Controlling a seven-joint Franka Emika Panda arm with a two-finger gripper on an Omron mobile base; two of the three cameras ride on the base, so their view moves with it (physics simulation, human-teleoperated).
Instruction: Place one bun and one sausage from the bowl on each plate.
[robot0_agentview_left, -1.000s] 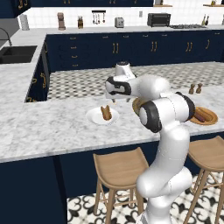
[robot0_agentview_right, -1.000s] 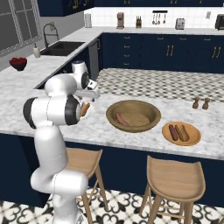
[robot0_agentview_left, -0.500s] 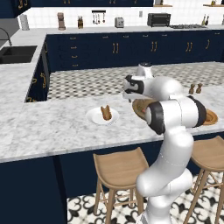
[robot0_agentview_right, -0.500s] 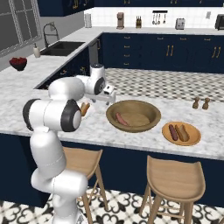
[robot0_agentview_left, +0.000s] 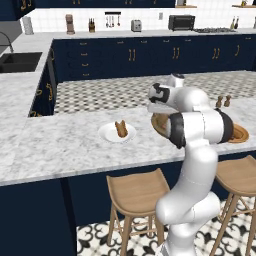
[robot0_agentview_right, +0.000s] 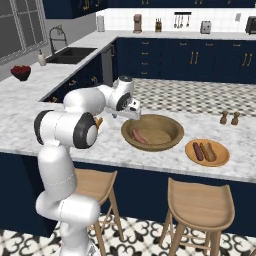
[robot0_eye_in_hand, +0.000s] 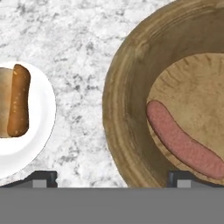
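your gripper (robot0_agentview_right: 134, 111) has swung across from the white plate (robot0_agentview_left: 106, 134) to the rim of the wooden bowl (robot0_agentview_right: 175, 131) over the last second, and it hangs there with its jaws spread wide and nothing between them. in the hand view the two dark finger tips (robot0_eye_in_hand: 40, 176) sit at the bottom edge, one over bare marble near the plate, the other over the bowl's inner slope. that shift matters: the white plate (robot0_eye_in_hand: 41, 116) at the left of the hand view carries a brown sausage (robot0_eye_in_hand: 18, 101) lying against a paler bun (robot0_eye_in_hand: 4, 105), so that serving looks done. at the right of the right base view the orange-tan wooden plate (robot0_agentview_right: 194, 157) also holds two long pieces side by side (robot0_agentview_right: 204, 151), and they read as a bun and a sausage, though they are too small to be certain. one pinkish sausage (robot0_eye_in_hand: 186, 141) lies in the bowl, in the lower right of the hand view, angled along the edge of the flat floor. judging from this, you may be nearly finished, or heading for a leftover; check the tan plate before you reach down. the bowl's thick rim stands between your fingers and that sausage, so a low approach could clip it.
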